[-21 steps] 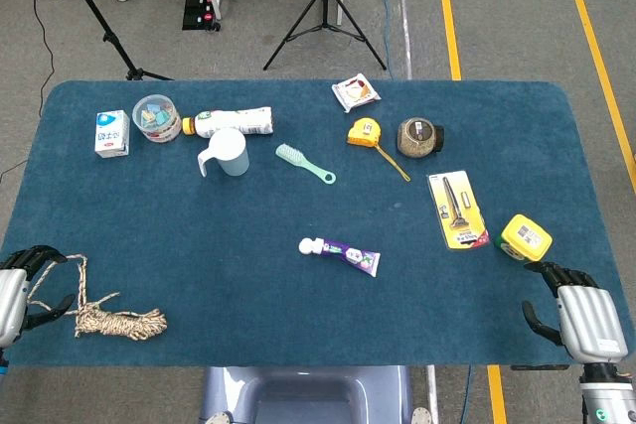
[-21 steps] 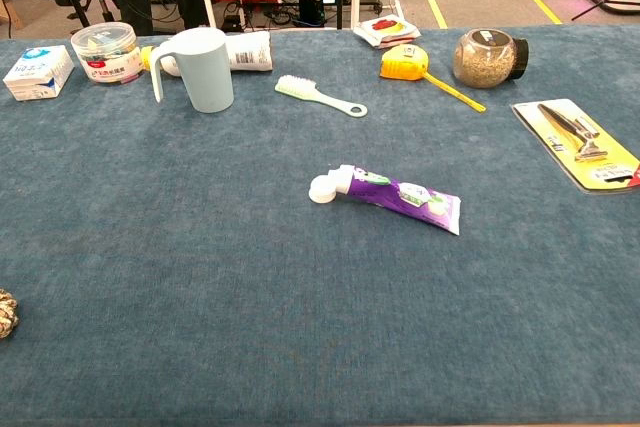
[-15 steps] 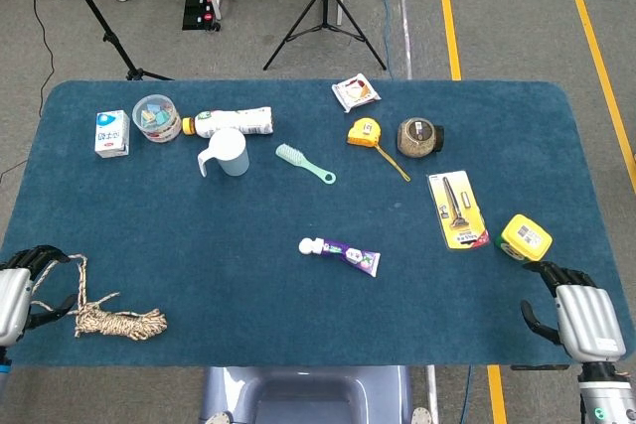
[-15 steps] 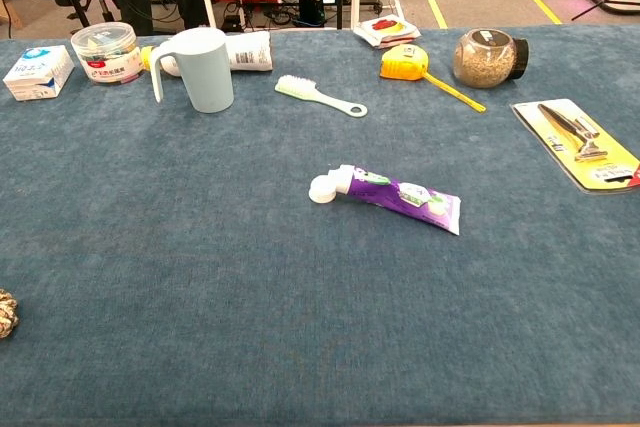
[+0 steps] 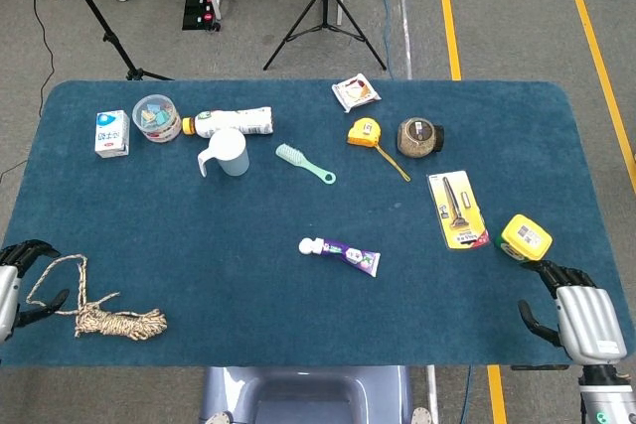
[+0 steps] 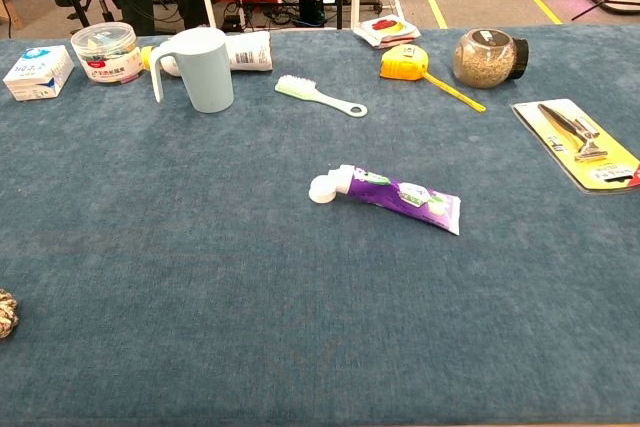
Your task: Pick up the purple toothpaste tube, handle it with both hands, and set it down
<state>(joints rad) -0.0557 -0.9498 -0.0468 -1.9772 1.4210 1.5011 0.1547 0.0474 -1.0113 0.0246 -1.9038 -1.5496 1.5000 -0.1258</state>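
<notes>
The purple toothpaste tube [image 5: 341,255] [image 6: 388,193] lies flat near the middle of the blue table, white cap to the left. My left hand [image 5: 10,285] sits at the table's front left edge, fingers apart, holding nothing, beside a coil of rope. At the front right corner my right hand [image 5: 576,313] also holds nothing, its fingers spread. Both hands are far from the tube. Neither hand appears in the chest view.
A rope coil [image 5: 109,319] lies front left. Behind the tube are a pale blue cup [image 5: 228,153], green brush [image 5: 303,163], yellow tape measure [image 5: 366,133] and jar [image 5: 419,137]. A razor pack [image 5: 457,210] and yellow box [image 5: 524,237] sit at the right.
My left hand has barely moved. The right hand has barely moved too, and the tube has not moved.
</notes>
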